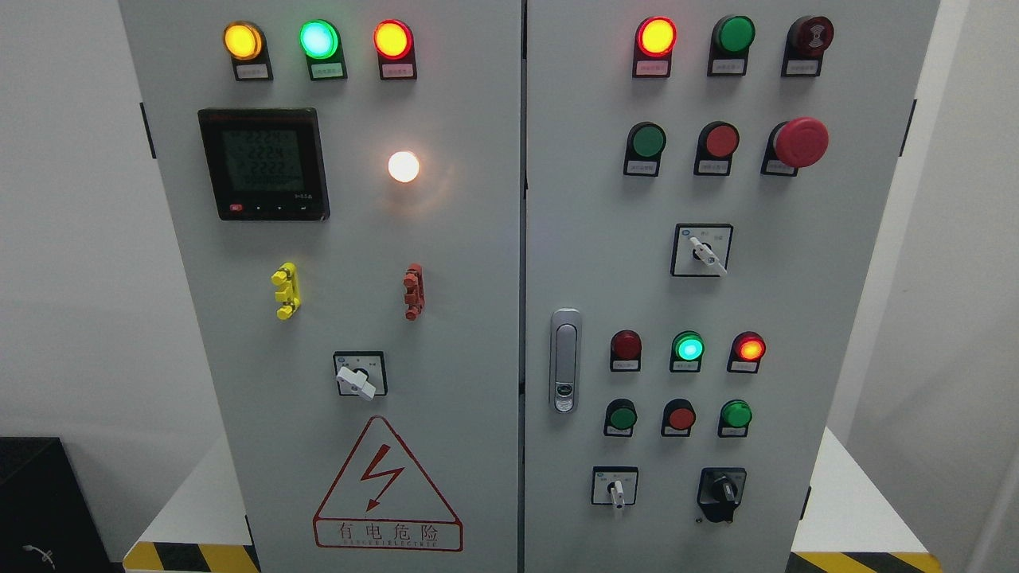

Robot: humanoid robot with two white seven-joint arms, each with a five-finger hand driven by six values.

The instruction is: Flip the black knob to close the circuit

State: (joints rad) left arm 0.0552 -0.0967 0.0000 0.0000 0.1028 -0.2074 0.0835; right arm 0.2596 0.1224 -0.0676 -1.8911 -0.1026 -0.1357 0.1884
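Neither arm shows in the head view. No hand, wrist or forearm enters from the lower left, the lower right or the bottom edge. Pose and finger state of both hands cannot be told from here.

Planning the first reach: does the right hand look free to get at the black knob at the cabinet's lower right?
Probably yes: the black knob sits exposed on the right door, nothing covering it. Neither hand is in view, so reach itself is unconfirmed.
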